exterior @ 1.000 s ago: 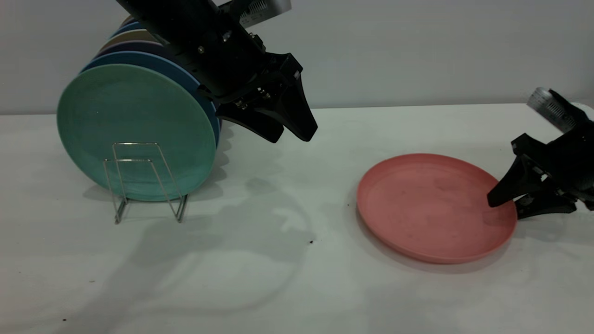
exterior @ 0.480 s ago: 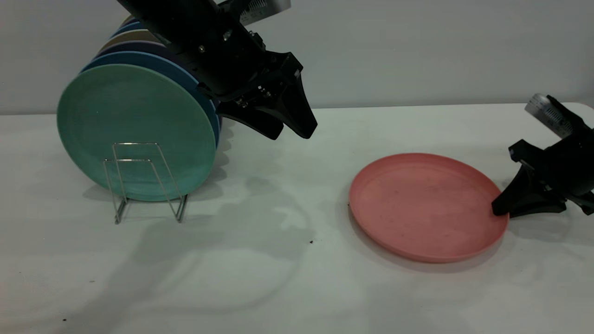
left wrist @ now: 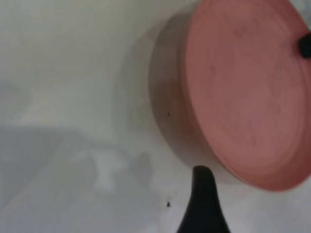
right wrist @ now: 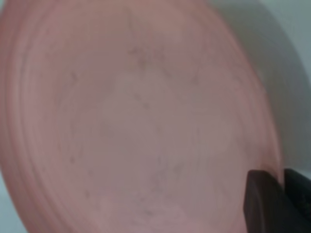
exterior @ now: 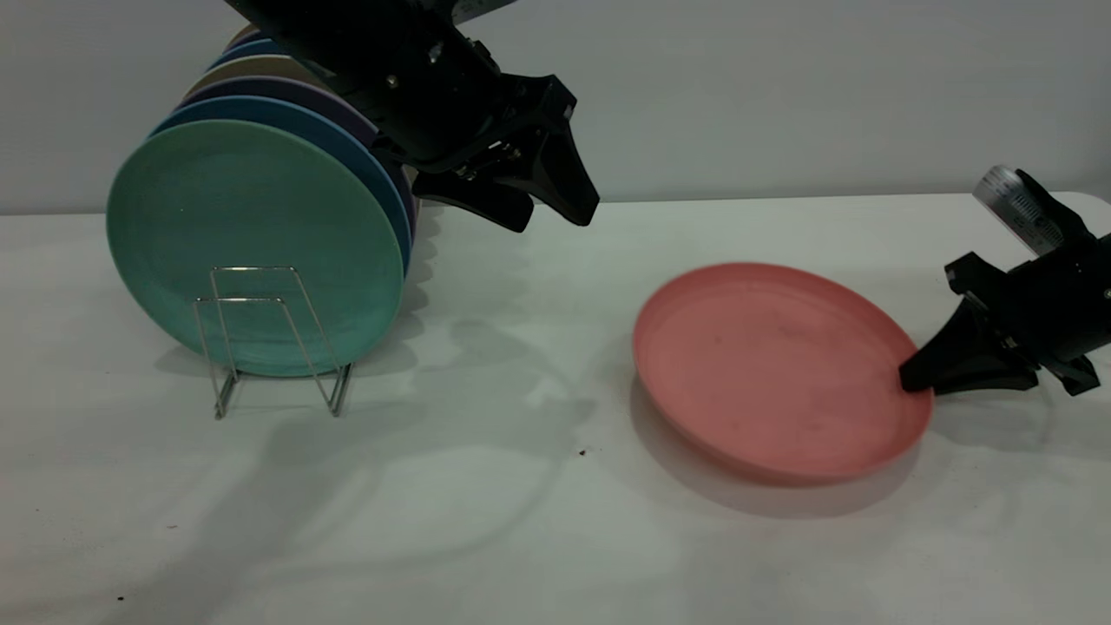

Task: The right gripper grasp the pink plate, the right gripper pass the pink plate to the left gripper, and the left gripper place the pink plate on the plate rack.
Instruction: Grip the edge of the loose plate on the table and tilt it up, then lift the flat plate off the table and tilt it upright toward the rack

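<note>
While pink plate (exterior: 777,373) hangs tilted just above surface (exterior: 521,521), we see right gripper (exterior: 913,378) reaching in low, clenched on its right rim. Farther back, left gripper (exterior: 555,213) angles down, jaws released, beside racked teal-green plate (exterior: 252,243) in plate rack (exterior: 269,338).

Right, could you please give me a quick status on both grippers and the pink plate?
Right gripper shut on pink plate, plate's rim lifted off table. Left gripper open, raised beside plate rack. Nothing between them.
</note>
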{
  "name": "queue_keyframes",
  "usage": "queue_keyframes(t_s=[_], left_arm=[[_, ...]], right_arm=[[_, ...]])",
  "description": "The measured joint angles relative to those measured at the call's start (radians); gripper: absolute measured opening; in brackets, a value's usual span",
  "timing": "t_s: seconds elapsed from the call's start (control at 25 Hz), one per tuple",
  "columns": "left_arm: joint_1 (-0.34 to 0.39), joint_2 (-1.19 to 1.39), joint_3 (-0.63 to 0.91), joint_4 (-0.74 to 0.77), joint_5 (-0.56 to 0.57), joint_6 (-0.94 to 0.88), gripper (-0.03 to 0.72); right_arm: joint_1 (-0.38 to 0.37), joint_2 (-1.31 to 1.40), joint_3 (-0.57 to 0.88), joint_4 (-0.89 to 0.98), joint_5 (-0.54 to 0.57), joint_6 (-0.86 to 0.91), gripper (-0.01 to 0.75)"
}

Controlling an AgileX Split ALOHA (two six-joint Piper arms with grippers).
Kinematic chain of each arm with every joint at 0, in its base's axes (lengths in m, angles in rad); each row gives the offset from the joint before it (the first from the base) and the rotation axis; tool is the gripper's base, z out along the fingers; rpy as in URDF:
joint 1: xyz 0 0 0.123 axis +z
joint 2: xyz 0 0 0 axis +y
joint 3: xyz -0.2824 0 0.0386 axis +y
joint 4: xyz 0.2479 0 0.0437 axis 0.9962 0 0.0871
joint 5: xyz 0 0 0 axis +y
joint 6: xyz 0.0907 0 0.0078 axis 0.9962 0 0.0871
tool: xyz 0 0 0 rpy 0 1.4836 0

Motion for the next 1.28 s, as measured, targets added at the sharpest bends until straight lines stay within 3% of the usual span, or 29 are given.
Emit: queue_keyframes(t_s=[0.44,0.92,1.04,1.28], left_arm=[[0.000,0.018,0.000,-0.085,-0.037,-0.001,0.590],[0.000,0.050,0.000,-0.144,-0.045,-0.001,0.562],[0.000,0.050,0.000,-0.145,-0.045,-0.001,0.464],[0.002,0.050,0.000,-0.146,-0.041,-0.004,0.103]], right_arm=[[0.010,0.000,0.000,0.130,0.128,-0.068,0.014],[0.130,-0.032,0.000,0.192,0.204,-0.158,0.015],[0.132,-0.037,0.000,0.202,0.204,-0.160,0.015],[0.131,-0.037,0.000,0.218,0.228,-0.182,0.016]])
